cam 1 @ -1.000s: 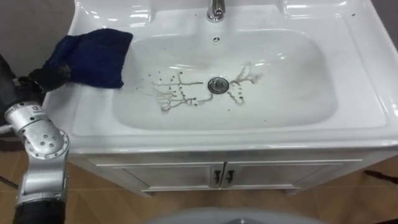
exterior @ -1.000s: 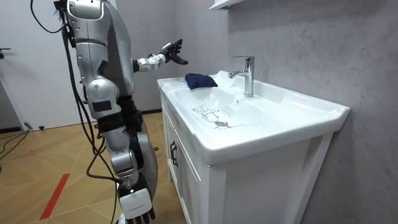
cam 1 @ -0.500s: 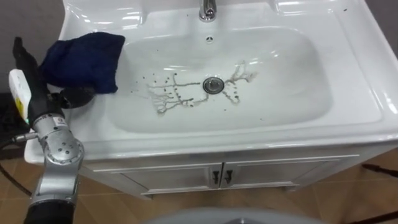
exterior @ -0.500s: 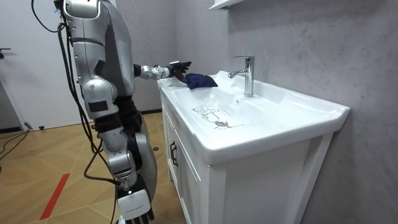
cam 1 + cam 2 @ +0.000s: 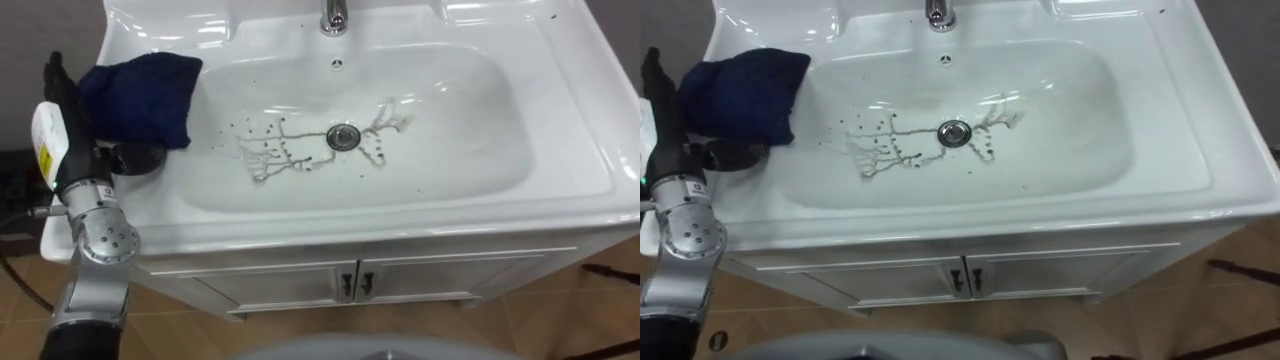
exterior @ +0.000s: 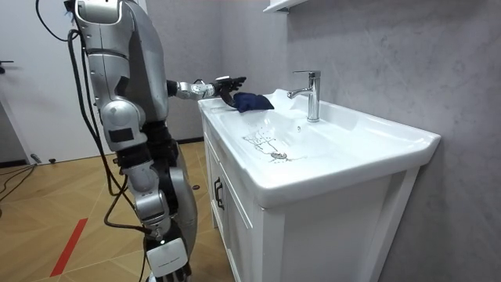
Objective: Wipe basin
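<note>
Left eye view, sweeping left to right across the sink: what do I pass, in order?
Left robot hand → blue cloth → larger patch of dirty streaks → drain → smaller patch of streaks → basin's right rim.

Both eye views peer steeply down from the robot's head, close over the basin. They face the back wall, with the faucet at the top edge and the cabinet doors at the bottom. The right eye sits a touch aside, so the drain lands further left there. The room view stands well off, near counter height, looking along the vanity with the robot at the room view's left. All three share basin, faucet and blue cloth.
</note>
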Robot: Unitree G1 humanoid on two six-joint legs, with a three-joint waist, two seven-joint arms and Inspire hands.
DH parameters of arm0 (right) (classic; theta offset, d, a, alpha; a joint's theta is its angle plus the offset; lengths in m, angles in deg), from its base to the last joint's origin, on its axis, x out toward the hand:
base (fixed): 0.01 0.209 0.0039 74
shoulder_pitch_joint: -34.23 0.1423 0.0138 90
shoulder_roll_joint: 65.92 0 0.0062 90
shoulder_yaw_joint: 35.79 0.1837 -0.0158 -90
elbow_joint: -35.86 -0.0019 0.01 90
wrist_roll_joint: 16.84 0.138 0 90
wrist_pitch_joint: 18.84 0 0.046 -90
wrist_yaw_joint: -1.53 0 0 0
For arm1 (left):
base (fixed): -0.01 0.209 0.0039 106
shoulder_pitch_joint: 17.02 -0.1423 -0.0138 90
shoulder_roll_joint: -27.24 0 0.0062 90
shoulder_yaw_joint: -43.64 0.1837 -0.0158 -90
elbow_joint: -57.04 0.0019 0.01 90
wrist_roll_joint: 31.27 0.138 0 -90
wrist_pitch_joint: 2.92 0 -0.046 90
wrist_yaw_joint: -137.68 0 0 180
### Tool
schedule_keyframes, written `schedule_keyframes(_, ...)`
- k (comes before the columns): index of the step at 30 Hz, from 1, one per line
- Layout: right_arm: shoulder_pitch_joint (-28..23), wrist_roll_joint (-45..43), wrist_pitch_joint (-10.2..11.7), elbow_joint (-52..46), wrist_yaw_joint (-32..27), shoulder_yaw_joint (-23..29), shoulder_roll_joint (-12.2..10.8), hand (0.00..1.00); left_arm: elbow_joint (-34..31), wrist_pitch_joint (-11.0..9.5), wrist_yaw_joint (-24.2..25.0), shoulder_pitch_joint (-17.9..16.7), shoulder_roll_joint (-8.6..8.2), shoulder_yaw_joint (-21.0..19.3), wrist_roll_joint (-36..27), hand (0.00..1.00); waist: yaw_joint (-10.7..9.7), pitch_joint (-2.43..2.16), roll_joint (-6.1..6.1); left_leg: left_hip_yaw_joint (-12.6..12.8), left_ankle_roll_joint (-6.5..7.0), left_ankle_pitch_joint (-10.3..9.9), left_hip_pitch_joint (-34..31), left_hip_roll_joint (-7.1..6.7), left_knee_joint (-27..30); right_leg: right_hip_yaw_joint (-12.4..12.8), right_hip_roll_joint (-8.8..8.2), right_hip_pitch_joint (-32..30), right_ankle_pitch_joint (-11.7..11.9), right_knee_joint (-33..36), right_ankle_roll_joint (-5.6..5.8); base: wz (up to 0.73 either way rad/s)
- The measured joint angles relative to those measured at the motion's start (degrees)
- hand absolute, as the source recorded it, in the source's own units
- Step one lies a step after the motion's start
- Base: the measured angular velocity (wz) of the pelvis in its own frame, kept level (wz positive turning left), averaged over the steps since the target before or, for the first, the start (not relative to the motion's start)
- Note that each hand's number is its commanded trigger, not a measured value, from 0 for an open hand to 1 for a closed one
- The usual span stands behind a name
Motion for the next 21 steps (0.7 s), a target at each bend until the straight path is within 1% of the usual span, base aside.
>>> schedule_keyframes(3,0.1,0.0,0.0,0.0,0.0,0.0,0.0,0.00,-2.5,0.0,-0.2,0.1,0.02,0.0,1.9,0.00,-0.2,0.02,-0.04,0.1,0.00,0.0,-0.1,-0.01,0.0,0.2,0.01,-0.2,0.0,0.0,0.00,-0.01)
schedule_keyframes(4,0.1,0.0,0.0,0.0,0.1,0.0,-0.1,0.00,-3.0,-0.1,-0.2,0.6,0.02,0.0,2.5,0.00,-0.3,0.04,-0.06,0.1,0.00,0.0,-0.1,-0.02,0.0,0.3,0.00,-0.1,0.0,0.0,0.00,0.00)
schedule_keyframes(9,0.1,0.0,0.1,0.0,0.2,0.0,-0.2,0.00,-3.1,-0.2,-0.6,2.7,0.05,0.0,4.5,0.00,-0.5,0.17,-0.27,0.2,0.01,0.0,0.1,-0.01,0.0,0.5,0.04,0.0,0.0,0.0,0.00,0.00)
schedule_keyframes(13,0.1,0.0,0.0,0.2,0.2,0.1,-0.1,0.00,-3.1,-0.2,-1.1,2.8,0.05,0.7,4.5,0.00,-1.1,0.27,-0.42,0.2,0.01,0.0,0.1,0.01,-0.1,0.6,0.10,0.0,0.0,0.0,0.00,0.00)
schedule_keyframes(21,0.1,0.0,-0.1,0.2,-0.4,0.0,-0.2,0.00,-2.5,-0.2,-1.2,2.8,0.05,3.1,4.4,0.00,-1.1,0.31,-0.49,0.2,0.01,0.0,-0.1,0.04,-0.3,0.8,0.17,-0.5,0.0,0.1,0.00,0.00)
